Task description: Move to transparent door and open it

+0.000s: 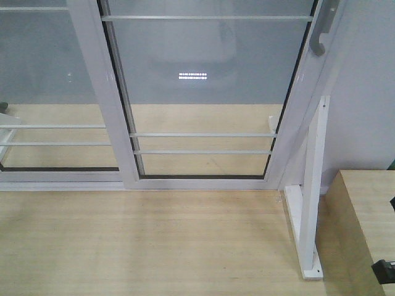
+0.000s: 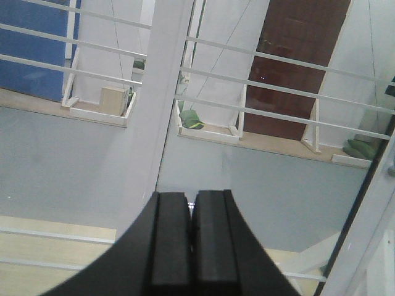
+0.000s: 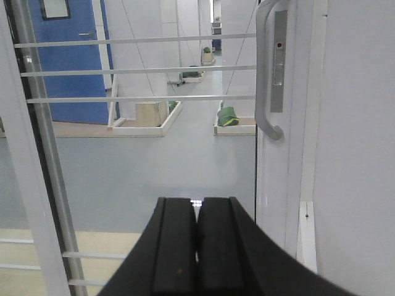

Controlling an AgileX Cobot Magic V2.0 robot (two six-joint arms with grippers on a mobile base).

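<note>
The transparent door [image 1: 203,80] is a glass panel in a white frame with thin white bars, straight ahead in the front view. Its curved grey handle [image 1: 321,31] is on the right upright, at the top right of that view. The right wrist view shows the same handle [image 3: 266,74] up and to the right of my right gripper [image 3: 197,203], which is shut and holds nothing, well short of the door. My left gripper [image 2: 191,197] is shut and empty too, pointing at the white upright [image 2: 154,111] of the door frame.
A second white-framed glass panel [image 1: 43,92] without a handle stands left of the door. A white post with a triangular brace [image 1: 308,203] stands on the wooden floor at the right, beside a wooden surface [image 1: 364,228]. A white wall [image 3: 358,123] borders the door's right side.
</note>
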